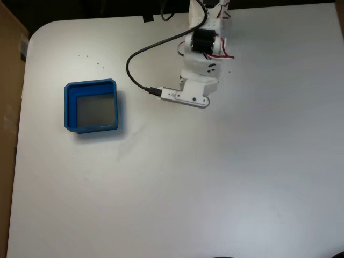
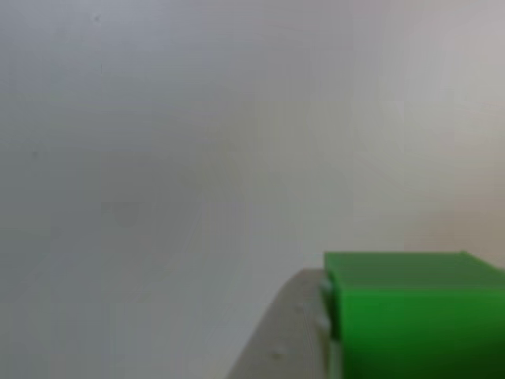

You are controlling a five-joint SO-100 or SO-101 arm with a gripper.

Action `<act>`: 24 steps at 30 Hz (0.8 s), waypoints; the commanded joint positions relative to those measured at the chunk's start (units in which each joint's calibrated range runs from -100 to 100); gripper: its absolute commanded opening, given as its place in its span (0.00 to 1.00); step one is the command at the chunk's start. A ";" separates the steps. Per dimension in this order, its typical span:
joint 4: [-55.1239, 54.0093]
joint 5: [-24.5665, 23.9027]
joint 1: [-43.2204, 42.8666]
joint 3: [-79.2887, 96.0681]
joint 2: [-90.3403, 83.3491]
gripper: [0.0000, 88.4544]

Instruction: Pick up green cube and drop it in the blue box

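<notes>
scene: small bright green solid cube (image 2: 410,316) pressed against one pale finger (image 2: 288,339), well right of the square shallow blue plastic tray (image 1: 91,106) | fingers: we judge them closed on the cube; second finger hidden | risk: a one-sided pinch could let it slip onto the white surface (image 1: 215,177) short of the tray

A white table (image 1: 215,177) spreads under the arm. A black cable (image 1: 141,54) loops over it, left of the arm in the fixed view. Brown cardboard (image 1: 9,64) stands farther left.
</notes>
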 commanded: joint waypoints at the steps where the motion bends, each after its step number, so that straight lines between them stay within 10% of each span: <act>1: 0.42 0.10 8.49 -3.31 -3.87 0.01; 24: -21.83 0.10 29.44 -3.22 -3.03 0.01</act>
